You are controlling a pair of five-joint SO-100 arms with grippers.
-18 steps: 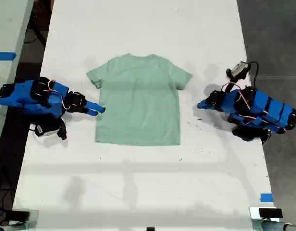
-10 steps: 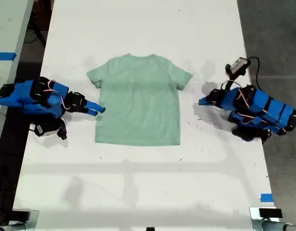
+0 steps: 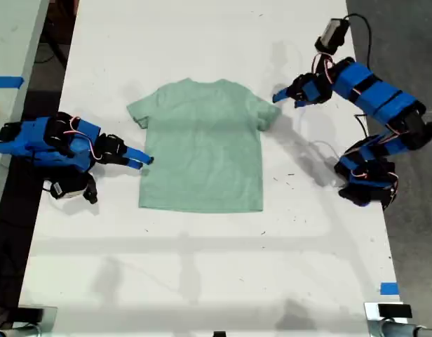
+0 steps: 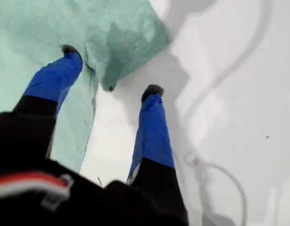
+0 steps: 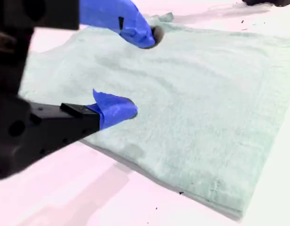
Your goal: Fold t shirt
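The t shirt (image 3: 202, 146) lies flat and unfolded mid-table (image 3: 202, 281), neck toward the far edge in the exterior view. My first gripper (image 4: 109, 70) hangs spread above the sleeve on the exterior view's right, one fingertip (image 4: 69, 52) over cloth, the other over bare table. My second gripper (image 5: 138, 70) sits parted at the opposite side edge; whether its lower finger is under the hem I can't quite tell. The risk I see: closing now could pinch only a sleeve corner, dragging the shirt askew instead of lifting a clean fold.
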